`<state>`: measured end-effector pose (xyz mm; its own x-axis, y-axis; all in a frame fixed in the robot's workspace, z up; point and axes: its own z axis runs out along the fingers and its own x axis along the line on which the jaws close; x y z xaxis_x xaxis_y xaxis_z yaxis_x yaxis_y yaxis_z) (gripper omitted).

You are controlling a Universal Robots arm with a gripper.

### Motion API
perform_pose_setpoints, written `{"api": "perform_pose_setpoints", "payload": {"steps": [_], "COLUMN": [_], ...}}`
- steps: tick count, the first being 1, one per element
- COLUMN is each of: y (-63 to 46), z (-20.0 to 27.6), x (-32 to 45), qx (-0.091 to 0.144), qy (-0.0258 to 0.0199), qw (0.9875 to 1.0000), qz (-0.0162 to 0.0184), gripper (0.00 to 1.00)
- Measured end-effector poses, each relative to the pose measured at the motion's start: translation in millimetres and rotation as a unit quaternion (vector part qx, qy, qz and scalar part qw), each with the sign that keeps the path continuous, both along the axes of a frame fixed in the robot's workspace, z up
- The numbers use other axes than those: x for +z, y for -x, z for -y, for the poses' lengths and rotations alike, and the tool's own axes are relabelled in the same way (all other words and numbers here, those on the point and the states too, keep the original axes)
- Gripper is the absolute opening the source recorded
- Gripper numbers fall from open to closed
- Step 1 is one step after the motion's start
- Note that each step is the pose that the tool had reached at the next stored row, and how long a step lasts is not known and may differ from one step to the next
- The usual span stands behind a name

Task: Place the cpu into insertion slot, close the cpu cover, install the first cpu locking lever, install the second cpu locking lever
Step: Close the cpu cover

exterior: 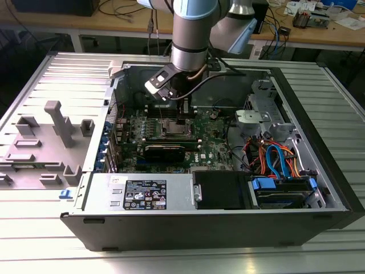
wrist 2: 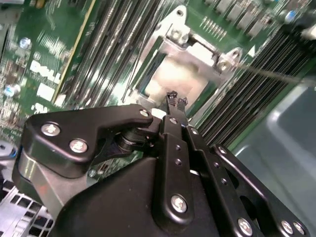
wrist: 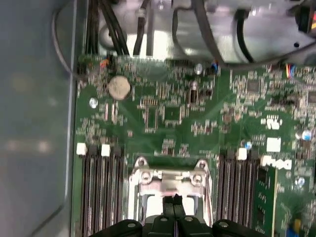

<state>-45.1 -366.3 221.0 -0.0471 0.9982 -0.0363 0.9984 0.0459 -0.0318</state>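
Nearest the camera in the second wrist view is my gripper (wrist 2: 176,100). It is black, and its two fingers are clenched tip to tip with nothing visible between them. The tips sit just over the near edge of the cpu (wrist 2: 173,76), a pale silvery square lying flat inside the slot (exterior: 174,127).

Around the cpu runs the cover (wrist 2: 197,48), a bright metal frame with screw heads (wrist 2: 177,33) at its far corners. It looks lowered over the chip, though I cannot tell whether it lies fully flat. A thin rod (wrist 2: 276,75), which I take for a lever, slants out beside the cover and over the memory slots (wrist 2: 242,98).

Farther off, the first wrist view shows the green board (wrist: 173,113) with dark cables (wrist: 113,24) past its far edge. In the exterior view the arm (exterior: 191,34) reaches straight down into the open case (exterior: 228,228).

My judgement is that the cpu is already placed, and the work in hand is the cover or its first lever. The move from here calls for a slow, straight push with closed tips, kept clear of the memory slots.
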Motion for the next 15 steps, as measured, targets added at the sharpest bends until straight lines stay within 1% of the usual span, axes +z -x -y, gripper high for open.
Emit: {"api": "perform_pose_setpoints", "payload": {"steps": [1, 7, 15], "y": [5.6, 20.6, 33.3], "z": [0.0, 0.0, 0.0], "x": [-0.3, -1.1, -3.6], "qx": [0.0, 0.001, 0.005], "qy": [-0.0002, -0.0002, -0.0003], "qw": [1.0, 1.0, 1.0], "qz": [0.0, 0.0002, 0.0002], "gripper": [0.11, 0.11, 0.11]}}
